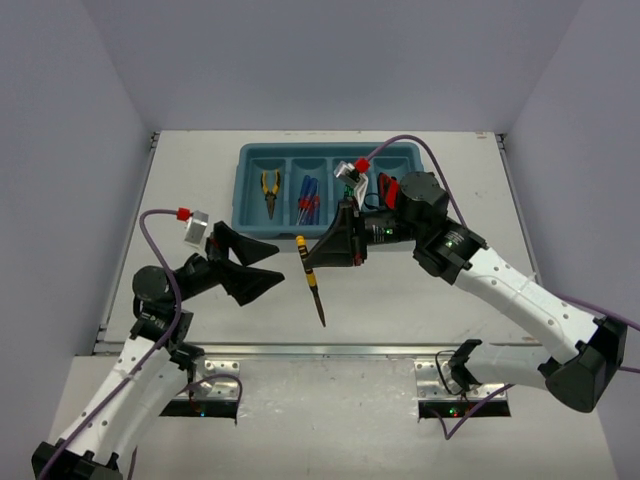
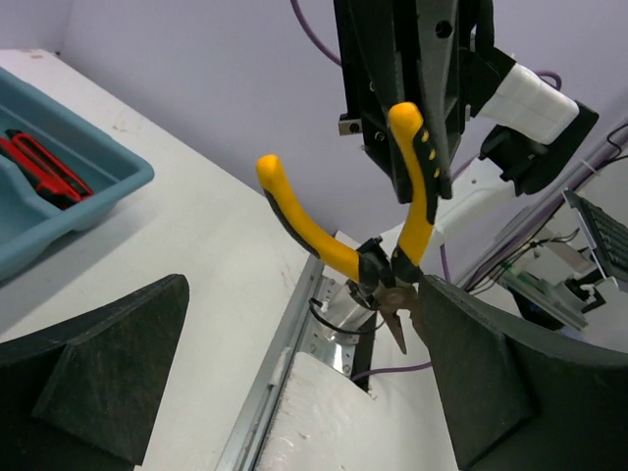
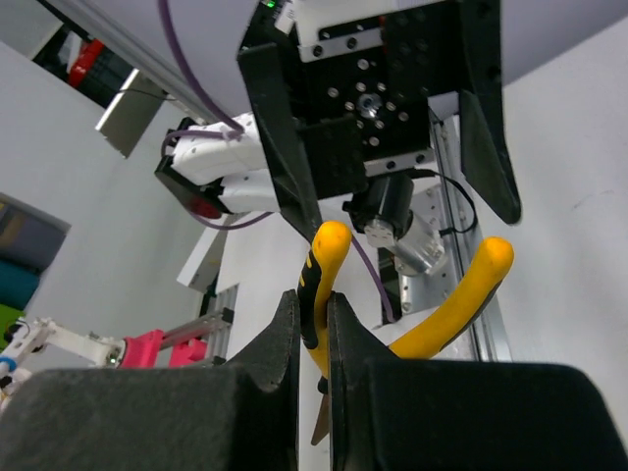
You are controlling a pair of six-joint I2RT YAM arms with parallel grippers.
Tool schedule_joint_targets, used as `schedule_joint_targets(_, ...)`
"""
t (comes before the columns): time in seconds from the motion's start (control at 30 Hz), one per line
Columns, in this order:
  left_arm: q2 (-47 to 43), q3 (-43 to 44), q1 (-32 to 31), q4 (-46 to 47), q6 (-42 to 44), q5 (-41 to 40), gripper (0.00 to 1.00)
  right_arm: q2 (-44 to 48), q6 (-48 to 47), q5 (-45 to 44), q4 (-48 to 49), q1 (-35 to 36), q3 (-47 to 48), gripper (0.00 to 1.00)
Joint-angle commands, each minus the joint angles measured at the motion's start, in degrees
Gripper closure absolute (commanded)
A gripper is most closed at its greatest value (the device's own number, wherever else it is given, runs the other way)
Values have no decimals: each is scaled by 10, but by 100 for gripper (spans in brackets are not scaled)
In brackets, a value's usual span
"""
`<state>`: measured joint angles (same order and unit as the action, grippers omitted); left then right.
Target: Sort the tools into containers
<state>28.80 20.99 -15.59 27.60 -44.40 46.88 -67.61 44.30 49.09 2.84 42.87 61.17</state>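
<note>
My right gripper point(image 1: 320, 255) is shut on one handle of yellow-handled pliers point(image 1: 313, 285), which hang nose down above the table in front of the teal tray point(image 1: 246, 205). In the right wrist view the fingers point(image 3: 280, 343) pinch that handle point(image 3: 319, 285); the other handle splays right. My left gripper point(image 1: 278, 264) is open and faces the pliers from the left. In the left wrist view the pliers point(image 2: 339, 250) hang between its open jaws, nose close to the right finger point(image 2: 510, 373). The tray holds other pliers point(image 1: 269, 190), blue-and-red screwdrivers point(image 1: 308, 200) and red utility knives point(image 2: 39, 167).
The right arm point(image 1: 480, 270) crosses over the tray's right half and hides part of it. The metal rail point(image 1: 330, 350) runs along the table's near edge. Purple cables point(image 1: 160, 250) loop by both wrists.
</note>
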Motion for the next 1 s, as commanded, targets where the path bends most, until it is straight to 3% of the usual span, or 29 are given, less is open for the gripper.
schedule_joint_targets(0.0,53,-1,-53,135,-24,-33,0,11,56,41,97,-2,16,100)
schedule_joint_targets(0.2,126,28,-140,167,-20,-107,10,23,53,44,112,-1,11,100)
schedule_joint_targets(0.63,153,34,-145,205,-80,-175,33,26,42,40,131,-1,-7,100)
schedule_joint_targets(0.87,172,47,-161,208,-92,-167,70,21,36,23,129,-2,-6,100)
schedule_joint_targets(0.97,175,58,-171,208,-82,-162,80,16,33,16,127,-1,-6,100)
